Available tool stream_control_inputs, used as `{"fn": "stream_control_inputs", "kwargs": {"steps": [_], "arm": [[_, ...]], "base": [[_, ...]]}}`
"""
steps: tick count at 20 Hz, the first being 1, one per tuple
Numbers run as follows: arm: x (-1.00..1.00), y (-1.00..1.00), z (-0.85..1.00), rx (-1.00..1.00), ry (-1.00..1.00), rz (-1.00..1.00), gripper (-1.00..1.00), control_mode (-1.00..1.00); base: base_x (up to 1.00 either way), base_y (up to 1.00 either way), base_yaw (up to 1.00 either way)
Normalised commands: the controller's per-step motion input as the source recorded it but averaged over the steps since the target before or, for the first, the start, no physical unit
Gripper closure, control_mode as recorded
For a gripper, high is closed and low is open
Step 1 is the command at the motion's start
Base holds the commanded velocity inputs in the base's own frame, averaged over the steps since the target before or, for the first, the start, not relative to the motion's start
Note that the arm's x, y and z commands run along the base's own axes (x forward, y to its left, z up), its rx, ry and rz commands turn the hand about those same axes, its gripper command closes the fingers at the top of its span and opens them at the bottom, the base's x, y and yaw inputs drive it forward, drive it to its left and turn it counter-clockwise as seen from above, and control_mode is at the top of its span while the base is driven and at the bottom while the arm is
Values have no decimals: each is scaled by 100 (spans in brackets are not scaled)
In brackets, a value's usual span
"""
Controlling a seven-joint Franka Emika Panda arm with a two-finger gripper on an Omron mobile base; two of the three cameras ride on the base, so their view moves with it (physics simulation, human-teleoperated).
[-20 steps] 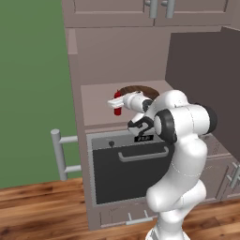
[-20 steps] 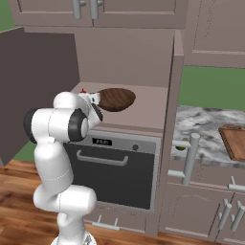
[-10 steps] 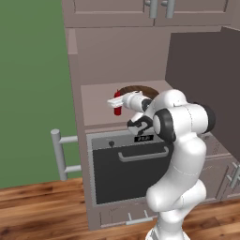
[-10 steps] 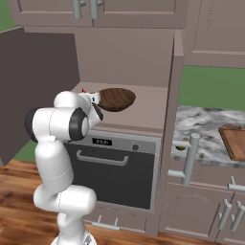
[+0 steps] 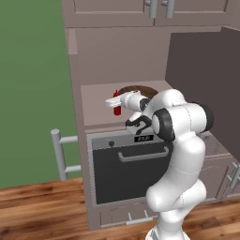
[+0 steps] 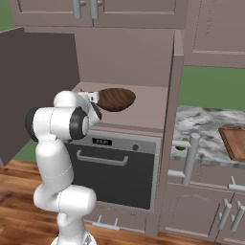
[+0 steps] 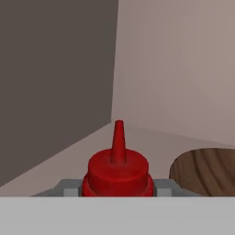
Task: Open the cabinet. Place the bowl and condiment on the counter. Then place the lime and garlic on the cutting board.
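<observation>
I see the condiment (image 7: 118, 173) upright at frame bottom centre, cap pointing up, my hand (image 7: 118, 189) gripping its sides.

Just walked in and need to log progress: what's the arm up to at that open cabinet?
The cabinet door is already swung open, and the arm has reached into the shelf above the oven. Its gripper is at the red condiment bottle, with a finger on each side of it; whether they grip it yet is hard to tell. The bottle stands upright on the shelf. The bowl sits beside it, not yet moved. The cutting board lies on the counter to the right.
</observation>
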Motion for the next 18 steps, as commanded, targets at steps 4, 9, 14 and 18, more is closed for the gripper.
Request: {"fn": "stream_control_inputs", "kwargs": {"steps": [4,9,14,18], "arm": [[0,4,-4,0,0,0,100,-100],[0,0,-2,0,0,0,100,-100],[0,0,-6,0,0,0,100,-100],[0,0,-4,0,-1,0,100,-100]], "base": [[0,0,0],[0,0,0],[0,0,0],[0,0,0]]}}
